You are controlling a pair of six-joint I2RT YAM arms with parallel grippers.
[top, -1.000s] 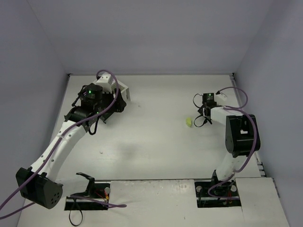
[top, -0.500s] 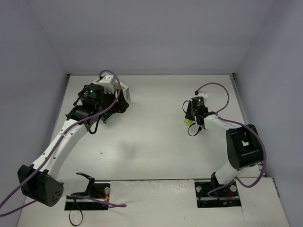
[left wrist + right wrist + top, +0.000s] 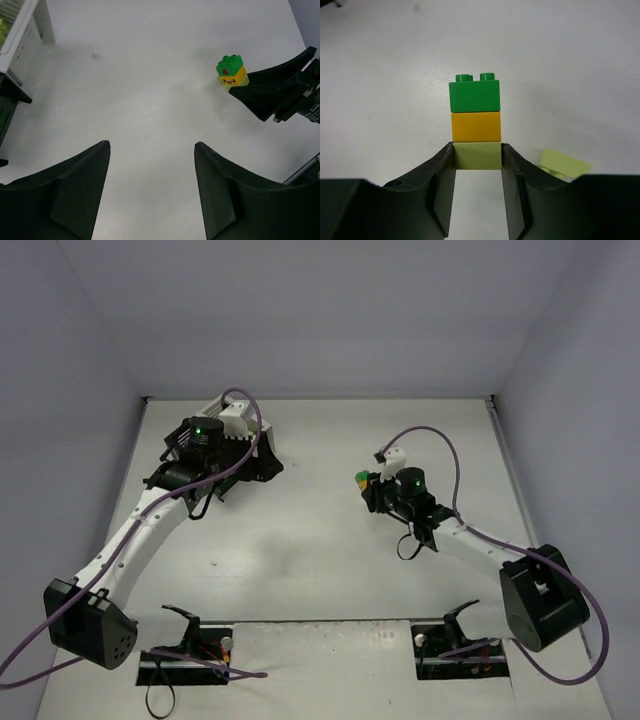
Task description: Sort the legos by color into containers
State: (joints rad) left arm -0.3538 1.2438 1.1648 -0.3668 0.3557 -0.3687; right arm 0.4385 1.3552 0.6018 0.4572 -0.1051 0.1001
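Hidden or cut off: the containers stand at the far-left corner of the table [image 3: 330, 550]. From above the left arm [image 3: 140, 535] covers most of them. The left wrist view crops them to part of one white bin [image 3: 22, 37] and a corner of one black bin [image 3: 7, 102].
Hard to make out: a lime-green sliver [image 3: 2, 31] shows inside the white bin at the frame edge, too cropped to name.
Legos, counted: three joined in one stack [image 3: 362, 478], with a green lego [image 3: 474, 96] on top, an orange-yellow lego [image 3: 475, 126] in the middle and a lime-green lego [image 3: 477, 155] at the bottom. One loose lime-green piece [image 3: 565, 162] is half hidden behind a finger.
Stack's place: near the middle of the table, a little toward the right edge. It is held up clear of the surface.
Right gripper [image 3: 477, 150]: jaws pinch the lime-green lego from both sides.
Left gripper [image 3: 150, 145]: jaws spread wide, nothing between them, beside the bins.
Only in the left wrist view: a small face printed on the orange-yellow lego (the right wrist view shows its plain side).
Only in the right wrist view: the loose piece.
Only in the top view: both arms at once, well apart.
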